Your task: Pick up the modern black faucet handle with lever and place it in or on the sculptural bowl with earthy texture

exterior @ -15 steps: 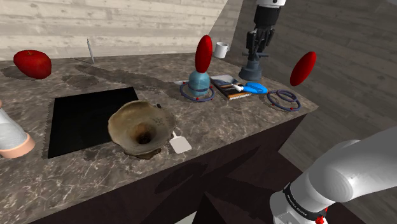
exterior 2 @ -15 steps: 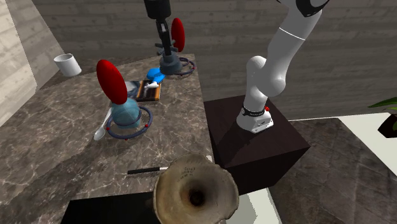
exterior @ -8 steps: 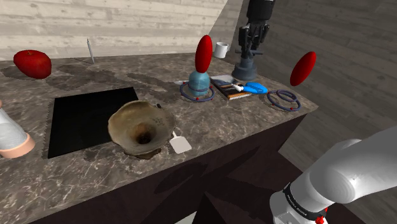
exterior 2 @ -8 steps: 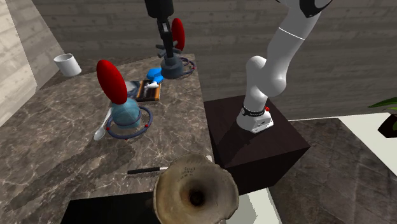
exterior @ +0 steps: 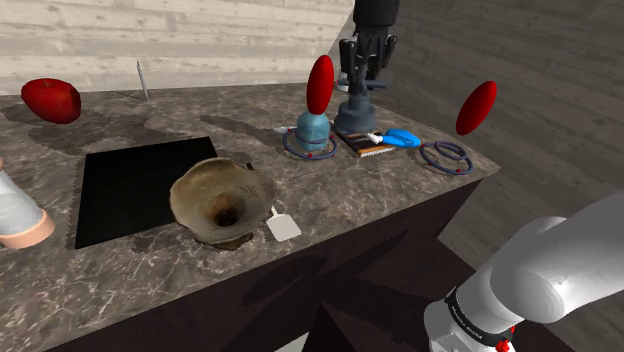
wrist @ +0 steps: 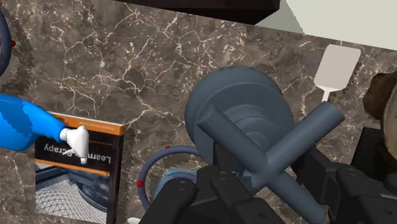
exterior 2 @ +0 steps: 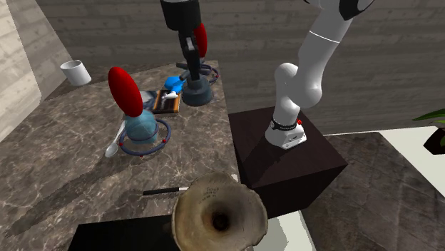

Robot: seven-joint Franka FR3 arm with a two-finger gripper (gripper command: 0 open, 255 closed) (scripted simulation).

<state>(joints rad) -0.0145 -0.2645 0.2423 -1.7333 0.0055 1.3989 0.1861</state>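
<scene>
Edges: desk (exterior: 330, 190) ends in a long front edge that runs diagonally across the shoulder view, with the far corner just past a blue ring (exterior: 445, 153) and the red oval (exterior: 476, 108) above it. A flat black panel lies on the top. The bowl (exterior: 220, 200) sits at its corner, close to the front edge. Bare marble lies between the bowl and the blue fixture (exterior: 314, 128), with a white spatula (exterior: 283, 225) right beside the bowl.

Jaws are clamped on the faucet handle (exterior: 355, 110) at its upper stem and hold it up off the desk. It hangs near the book (exterior: 362, 140) and the blue fixture, well apart from the bowl.

Hidden or cut off:
- The second exterior view's bottom edge crops the bowl (exterior 2: 217, 214).
- The wrist view catches just a sliver of its rim (wrist: 385, 108).
- In the wrist view the lever (wrist: 280, 153) covers the contact point, so the fingertips can't be made out.
- A white-and-pink cylinder (exterior: 15, 215) is cut by the shoulder view's left edge.

Handle look: dark slate grey rather than true black, matte. It has a round flared base (wrist: 238, 108), a short stem and a lever of two crossed bars.
</scene>
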